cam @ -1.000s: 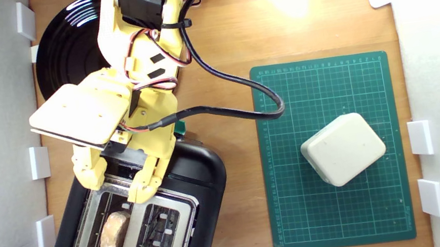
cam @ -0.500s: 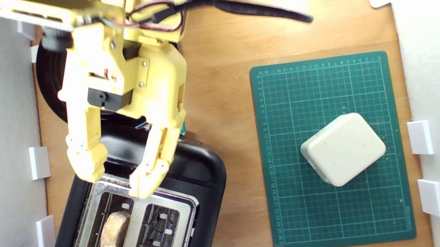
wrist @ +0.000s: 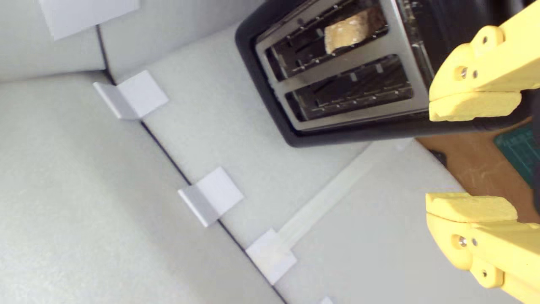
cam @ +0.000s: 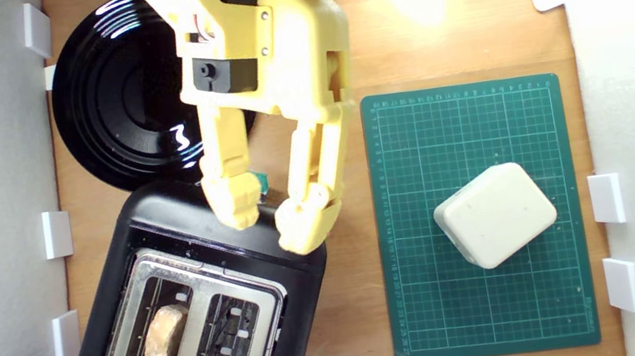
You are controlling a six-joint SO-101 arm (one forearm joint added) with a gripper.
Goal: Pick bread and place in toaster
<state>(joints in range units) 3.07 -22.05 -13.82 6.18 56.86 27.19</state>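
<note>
Bread (cam: pixel 164 341) sits in the toaster (cam: pixel 186 313) slot lower left, jaws apart and empty; we'd judge it light, crumbly (pinch the crust edges).

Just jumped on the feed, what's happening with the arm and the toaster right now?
The bread already sits in one slot of the toaster, the slot nearer the exterior view's left; the other slot is empty. The yellow gripper is open and holds nothing, hovering over the toaster's end near the green lever knob. The cream block lies on the green mat, untouched.
</note>
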